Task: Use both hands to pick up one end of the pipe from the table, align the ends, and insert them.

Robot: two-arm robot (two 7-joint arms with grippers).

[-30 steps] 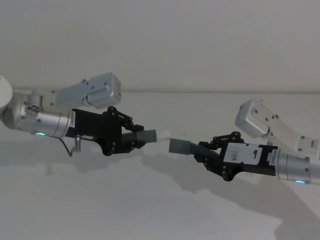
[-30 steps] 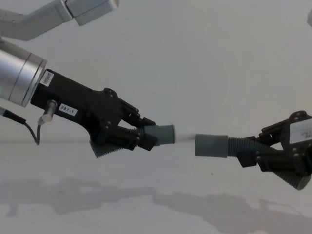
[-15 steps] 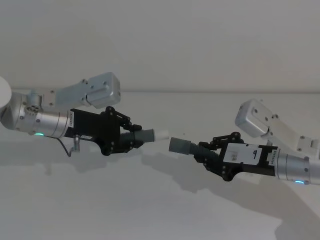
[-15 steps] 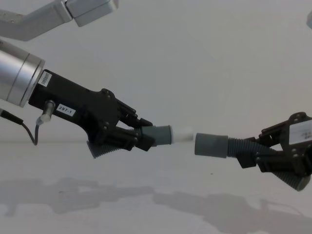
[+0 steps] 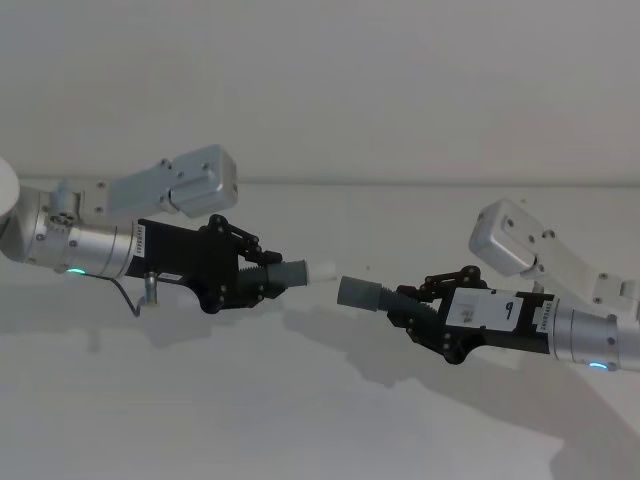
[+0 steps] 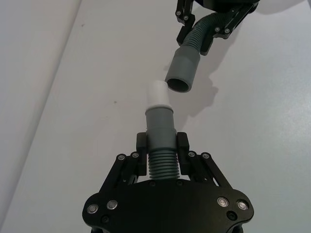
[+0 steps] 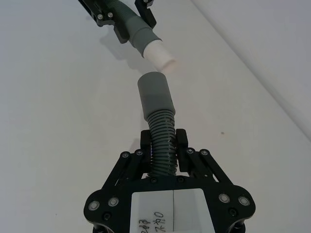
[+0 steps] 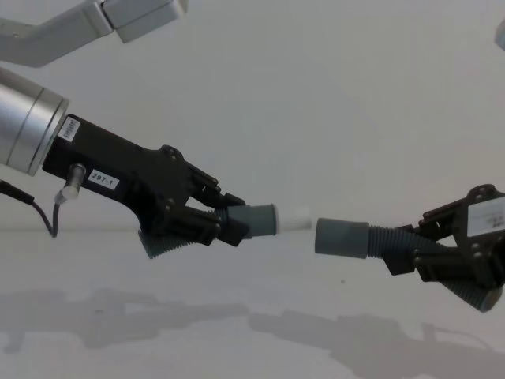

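Note:
Both pipe pieces are held up above the white table (image 5: 300, 420). My left gripper (image 5: 252, 281) is shut on the ribbed part of one piece, whose grey cuff (image 8: 256, 219) and white tip (image 8: 293, 218) point right. My right gripper (image 5: 418, 311) is shut on the ribbed hose of the other piece, and its open grey cuff (image 8: 341, 238) points left. A small gap separates the two ends, and the cuff sits slightly lower than the tip. In the left wrist view the white tip (image 6: 158, 92) stops just short of the cuff mouth (image 6: 181, 74). In the right wrist view the cuff (image 7: 155, 94) lies just below the tip (image 7: 160, 56).
The arms' shadows fall across the table beneath them. A thin cable (image 8: 35, 213) loops under the left wrist. A pale wall (image 5: 320, 80) rises behind the table's far edge.
My left gripper has drawn back a little to the left with its piece, so the white tip now stands slightly apart from the other cuff. The right gripper has barely moved.

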